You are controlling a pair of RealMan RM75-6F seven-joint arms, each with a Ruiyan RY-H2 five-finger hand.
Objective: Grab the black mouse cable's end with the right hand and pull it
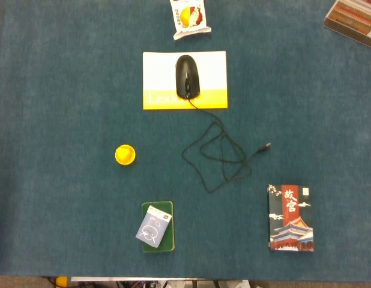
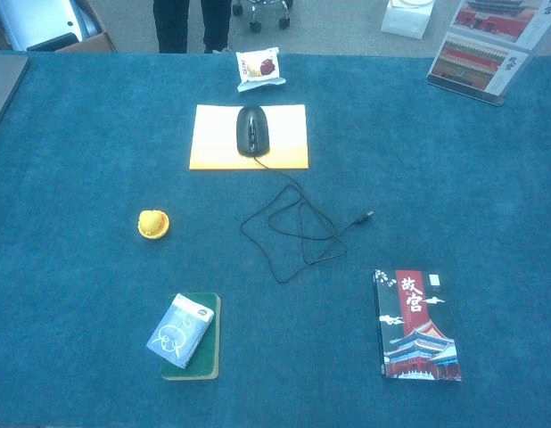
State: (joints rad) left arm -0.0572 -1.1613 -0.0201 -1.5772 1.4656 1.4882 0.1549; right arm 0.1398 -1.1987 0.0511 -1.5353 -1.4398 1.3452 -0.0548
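Neither the left hand nor the right hand appeared in the head view or the chest view, so their state could not be told, and places cannot be given relative to them.

The black mouse (image 1: pixel 187 77) sat upright on a white and yellow mouse pad (image 1: pixel 158 78) toward the far side of the blue table (image 1: pixel 53 120). Its cable (image 1: pixel 215 153) ran from the mouse's near edge into loose, overlapping loops on the table, and the cable's end (image 1: pixel 267 146) (a small plug) lay just beyond the loops on the right-arm side, touching nothing else.

A red and black book (image 1: pixel 291 218) lay nearer than the plug. A yellow cap (image 1: pixel 125 155) sat well apart from the loops, on the left-arm side.
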